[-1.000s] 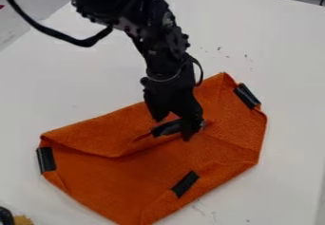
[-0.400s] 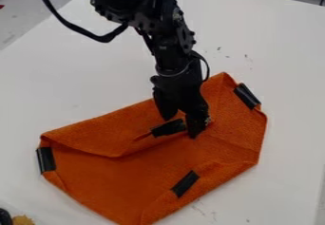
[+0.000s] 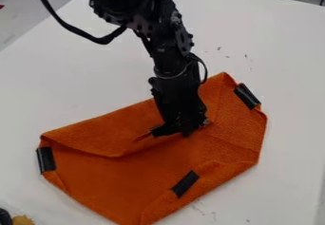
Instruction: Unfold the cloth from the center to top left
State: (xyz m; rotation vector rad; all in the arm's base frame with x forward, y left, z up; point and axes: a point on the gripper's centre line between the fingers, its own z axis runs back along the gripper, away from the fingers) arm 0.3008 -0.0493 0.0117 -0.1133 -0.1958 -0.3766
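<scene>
On the white table [image 3: 82, 91], the orange cloth [image 3: 101, 183] lies with edges folded in, a black patch [image 3: 45, 159] at its left end, probably marking a grasping spot; at the centre, the flap's black tab [image 3: 162, 130] meets the gripper [image 3: 179, 132], fingers narrow, apparently pinching it for unfolding toward top left

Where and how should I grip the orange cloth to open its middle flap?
Pinch the flap's tip by the central black tape, probably best from above, with a finger on each side of the edge. The orange cloth is folded inward and its loose edge meets that tape, where the gripper sits.
</scene>
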